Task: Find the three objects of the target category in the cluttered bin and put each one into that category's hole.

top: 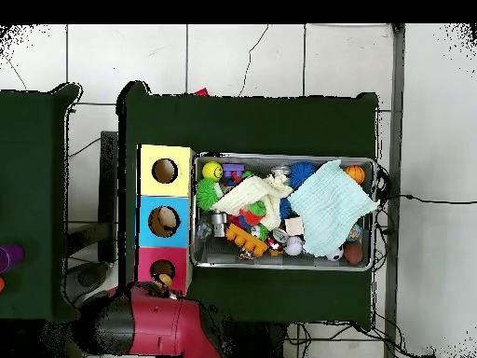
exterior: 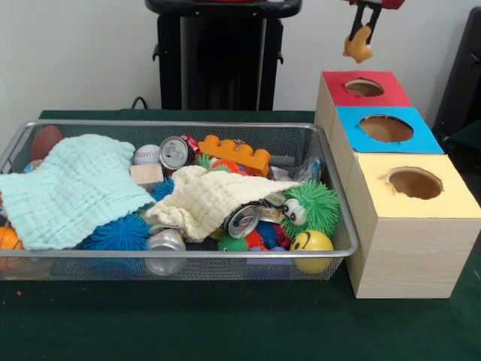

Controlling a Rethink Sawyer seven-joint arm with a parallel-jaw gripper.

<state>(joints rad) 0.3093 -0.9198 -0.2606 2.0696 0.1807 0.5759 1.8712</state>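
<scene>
My gripper [exterior: 366, 25] hangs at the top right and is shut on a small orange-tan object [exterior: 358, 47], which dangles in the air just above and behind the red-topped box's hole [exterior: 364, 87]. The bin [exterior: 188, 124], a silver wire-mesh basket, stands left of the boxes and is full of clutter. In the overhead view the bin [top: 279, 157] is at the centre. There my red arm [top: 149, 322] reaches to the red-topped box [top: 147, 272] and covers the gripper.
Wooden boxes stand in a row: red top, blue top [exterior: 387, 129], yellow top [exterior: 415, 184]. The bin holds a pale green cloth [exterior: 71, 188], cream cloth [exterior: 210, 199], orange toy block [exterior: 234, 153], cans [exterior: 174, 153], green fuzzy creature [exterior: 310, 207], yellow smiley ball [exterior: 311, 242], blue spiky ball [exterior: 118, 233].
</scene>
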